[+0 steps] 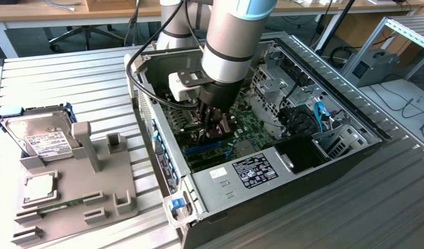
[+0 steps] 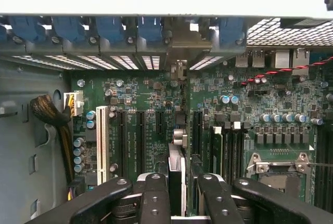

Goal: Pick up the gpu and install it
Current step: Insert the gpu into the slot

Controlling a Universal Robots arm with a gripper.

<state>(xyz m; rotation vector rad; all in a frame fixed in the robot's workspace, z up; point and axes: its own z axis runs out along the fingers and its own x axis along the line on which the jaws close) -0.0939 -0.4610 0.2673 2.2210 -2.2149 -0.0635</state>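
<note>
Between pincer (image 2: 177,190) fingers, gpu (image 2: 176,174) edge-on.

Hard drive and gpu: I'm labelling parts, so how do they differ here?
The hard drive is silver and white-labelled; the gpu is a thin dark card. The hard drive sits on the grey fixture outside the computer case; the gpu stands on edge in the gripper, over the motherboard.

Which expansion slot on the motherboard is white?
The long white slot, the one nearest the bundle of yellow and black cables by the case wall. The other long slots beside it are black.
</note>
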